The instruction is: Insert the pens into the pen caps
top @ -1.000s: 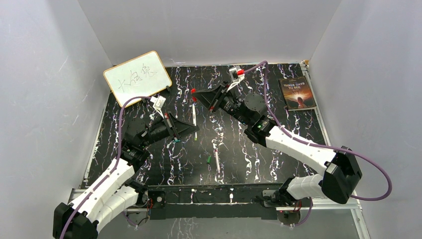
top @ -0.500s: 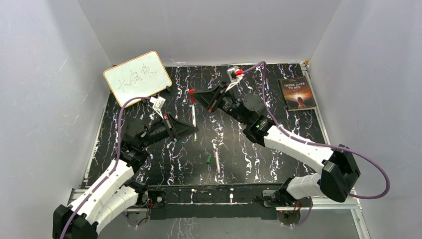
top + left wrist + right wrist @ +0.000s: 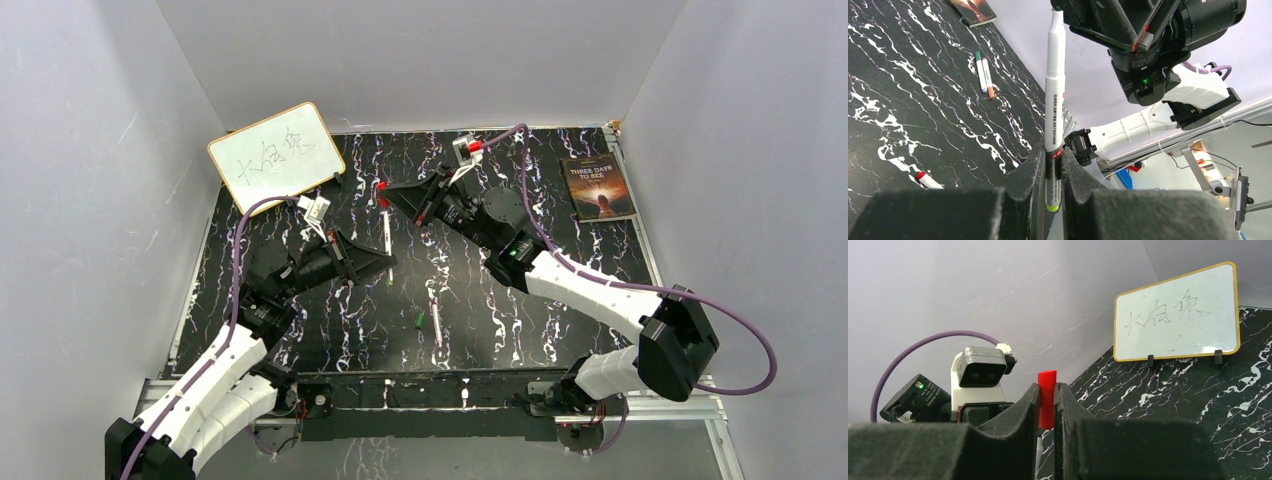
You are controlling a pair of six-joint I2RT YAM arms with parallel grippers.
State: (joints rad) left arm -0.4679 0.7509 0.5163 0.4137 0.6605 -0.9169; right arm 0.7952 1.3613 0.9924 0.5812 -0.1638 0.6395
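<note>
A white-barrelled pen (image 3: 1054, 100) with a green rear end is held roughly level between my left gripper's (image 3: 1053, 150) fingers, which are shut on its lower barrel. From above, that pen (image 3: 388, 238) points from the left gripper (image 3: 388, 264) toward the right gripper (image 3: 388, 192). The right gripper (image 3: 1047, 390) is shut on a red pen cap (image 3: 1046, 396), which shows from above as a red spot (image 3: 382, 186) just beyond the pen's tip. A green cap (image 3: 421, 321) and another pen (image 3: 436, 326) lie on the table nearer the bases.
A small whiteboard (image 3: 276, 155) stands at the back left, and a book (image 3: 598, 187) lies at the back right. Two pens (image 3: 984, 74) lie side by side, and a red-tipped pen (image 3: 926, 179) lies near the left gripper. White walls enclose the black marbled table (image 3: 560, 300).
My right gripper has shifted slightly left with the red cap. The left gripper keeps hold of its pen and has barely moved.
</note>
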